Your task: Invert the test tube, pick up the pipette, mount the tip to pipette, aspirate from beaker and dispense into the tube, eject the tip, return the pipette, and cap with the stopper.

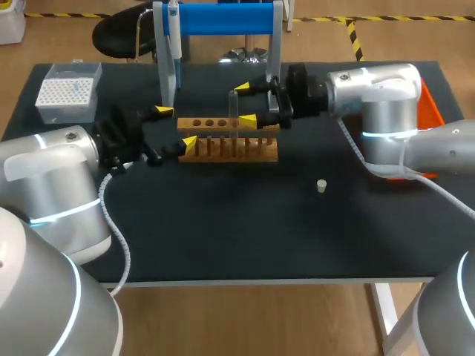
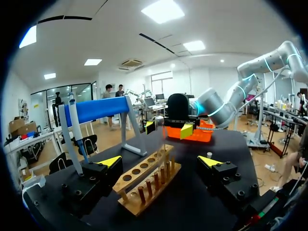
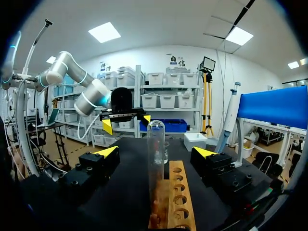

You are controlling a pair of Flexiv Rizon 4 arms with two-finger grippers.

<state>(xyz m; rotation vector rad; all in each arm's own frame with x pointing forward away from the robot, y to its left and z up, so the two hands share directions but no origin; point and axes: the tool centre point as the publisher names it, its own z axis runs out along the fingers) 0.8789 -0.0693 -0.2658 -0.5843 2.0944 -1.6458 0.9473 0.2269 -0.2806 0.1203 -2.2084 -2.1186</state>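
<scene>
Rearward on the bench: left gripper spread at the rack's end; right gripper spread, facing the upright test tube.

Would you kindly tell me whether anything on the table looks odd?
The test tube stands upside down in the wooden rack, rounded end up, between the open fingers of the right gripper. The stopper lies alone on the table, apart from the rack.
</scene>
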